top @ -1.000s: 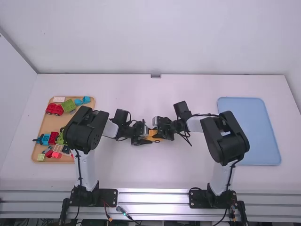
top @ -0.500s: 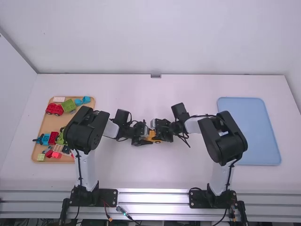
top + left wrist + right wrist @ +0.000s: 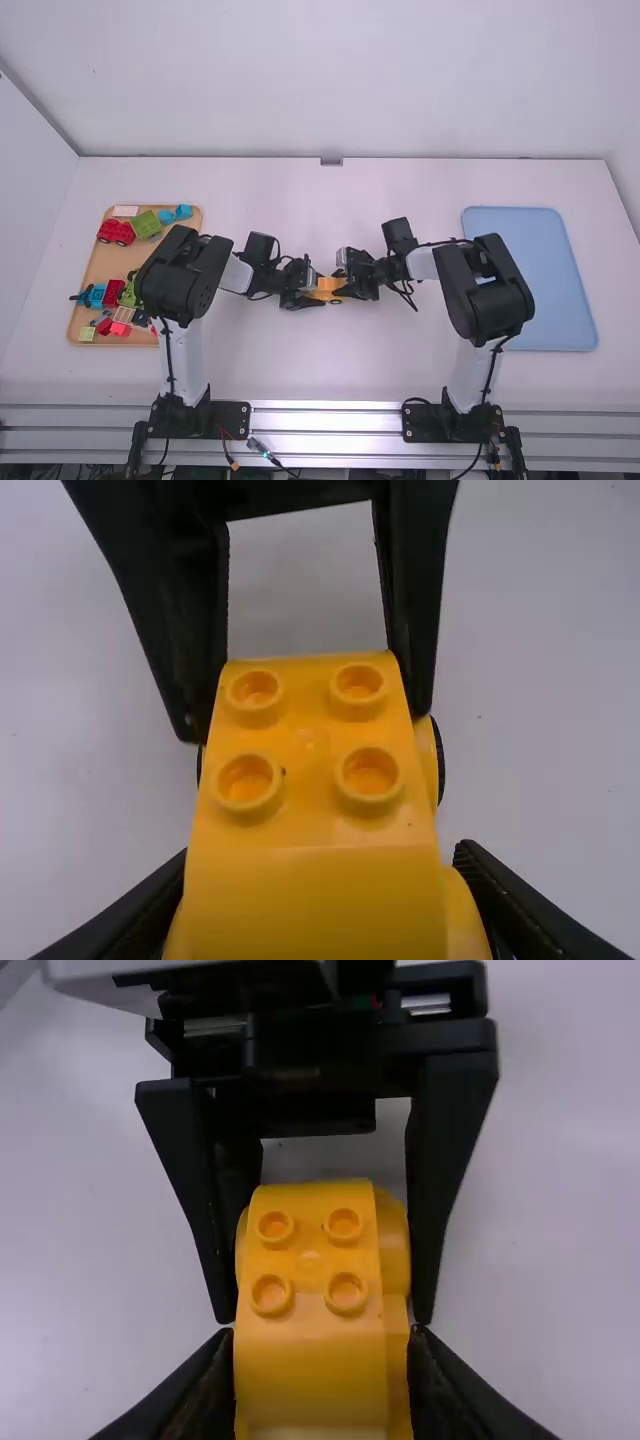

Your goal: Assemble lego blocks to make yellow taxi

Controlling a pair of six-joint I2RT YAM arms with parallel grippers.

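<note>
White table (image 3: 330,370), yellow blocks (image 3: 315,900), right arm (image 3: 485,290) farther right than before.

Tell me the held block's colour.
The held block is orange-yellow, clearest in the left wrist view.

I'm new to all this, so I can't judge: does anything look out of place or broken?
One small thing: a dark piece seems to poke over the tan tray's left edge, though most blocks lie inside. The yellow toy, between the left hand and right hand, shows no visible damage.

White table (image 3: 400,370) — metal rails (image 3: 325,420) along its near edge, pale walls (image 3: 340,80)
</note>
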